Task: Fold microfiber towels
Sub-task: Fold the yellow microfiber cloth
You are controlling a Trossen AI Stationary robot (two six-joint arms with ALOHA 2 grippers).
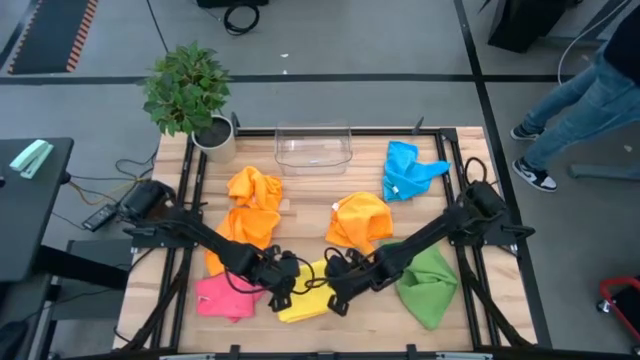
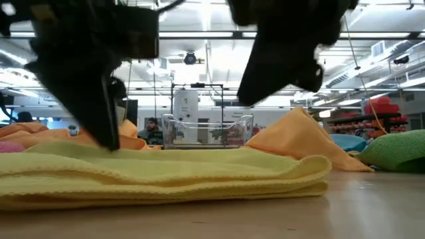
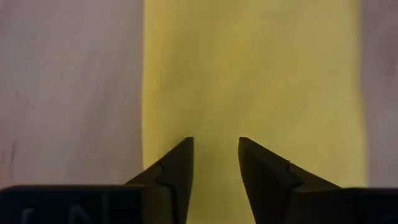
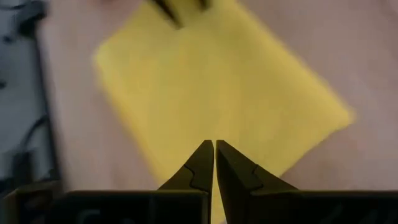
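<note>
Yellow towel (image 1: 303, 300) lies folded flat at desk (image 1: 470, 310) front edge btwn pink towel (image 1: 222, 297) & green towel (image 1: 428, 285); left hand (image 3: 214, 149) part-spread over it, right hand (image 4: 214, 146) pressed together above it.

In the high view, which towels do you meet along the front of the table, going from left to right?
Pink towel → yellow towel, with the left hand and the right hand over it → green towel.

Industrial lab: strip-lit ceiling (image 2: 219, 33), stocked shelving (image 2: 372, 113).
</note>
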